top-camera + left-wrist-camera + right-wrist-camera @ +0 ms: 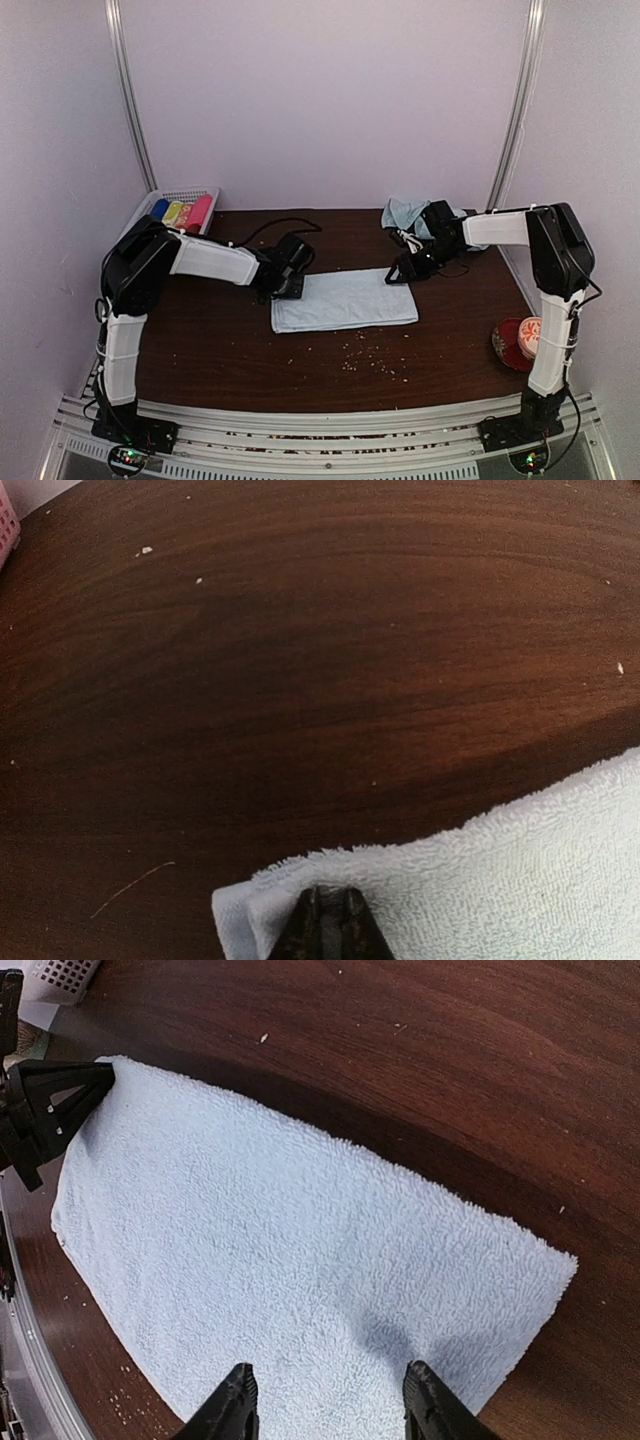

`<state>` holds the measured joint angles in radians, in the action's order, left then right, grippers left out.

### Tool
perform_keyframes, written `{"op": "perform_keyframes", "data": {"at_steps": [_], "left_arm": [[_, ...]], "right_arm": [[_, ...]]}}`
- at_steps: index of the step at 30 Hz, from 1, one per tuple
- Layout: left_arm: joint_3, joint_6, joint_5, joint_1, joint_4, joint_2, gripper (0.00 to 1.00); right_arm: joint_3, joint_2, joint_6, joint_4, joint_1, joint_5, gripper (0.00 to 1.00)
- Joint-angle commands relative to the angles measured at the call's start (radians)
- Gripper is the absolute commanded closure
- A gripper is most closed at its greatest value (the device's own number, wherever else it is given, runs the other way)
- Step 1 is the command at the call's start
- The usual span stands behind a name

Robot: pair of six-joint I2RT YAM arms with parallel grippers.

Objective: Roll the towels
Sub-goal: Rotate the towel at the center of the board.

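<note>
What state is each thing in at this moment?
flat towel, spread out, unrolled
second towel, crumpled at the far edge
left gripper, shut on the flat towel's corner
right gripper, open over the flat towel's other end
basket, holding coloured rolls

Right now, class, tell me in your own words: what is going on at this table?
Neither towel is rolled yet. The flat towel lies spread out in the middle. The left gripper is pinched shut on one of its corners, and the right gripper is open over the opposite end. The second towel lies crumpled at the back right.
</note>
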<state>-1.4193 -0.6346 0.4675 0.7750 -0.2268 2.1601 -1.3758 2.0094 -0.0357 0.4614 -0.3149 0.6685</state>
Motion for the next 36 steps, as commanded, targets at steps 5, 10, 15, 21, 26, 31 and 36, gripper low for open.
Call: {"op": "perform_keyframes", "data": {"at_steps": [5, 10, 15, 21, 26, 31, 36], "left_arm": [[-0.021, 0.020, -0.009, -0.016, -0.013, 0.019, 0.76], [-0.058, 0.044, 0.008, -0.016, -0.030, -0.004, 0.65], [-0.103, 0.031, -0.027, -0.019, -0.083, 0.009, 0.62], [-0.047, -0.011, -0.129, -0.017, -0.034, -0.043, 0.55], [-0.032, -0.028, -0.138, -0.009, -0.014, -0.055, 0.46], [-0.036, -0.013, -0.071, -0.008, -0.027, -0.041, 0.45], [-0.049, -0.004, -0.068, -0.008, -0.034, -0.003, 0.45]], "right_arm": [[-0.038, 0.001, -0.009, 0.018, 0.005, -0.039, 0.48], [-0.044, -0.035, -0.027, 0.033, 0.005, -0.050, 0.43], [-0.042, -0.095, -0.044, 0.037, 0.005, -0.078, 0.38], [-0.035, -0.124, -0.049, 0.032, 0.006, -0.092, 0.35], [-0.035, -0.123, -0.051, 0.036, 0.005, -0.097, 0.32], [-0.034, -0.130, -0.052, 0.035, 0.005, -0.095, 0.31], [-0.034, -0.127, -0.052, 0.036, 0.005, -0.092, 0.31]]}}
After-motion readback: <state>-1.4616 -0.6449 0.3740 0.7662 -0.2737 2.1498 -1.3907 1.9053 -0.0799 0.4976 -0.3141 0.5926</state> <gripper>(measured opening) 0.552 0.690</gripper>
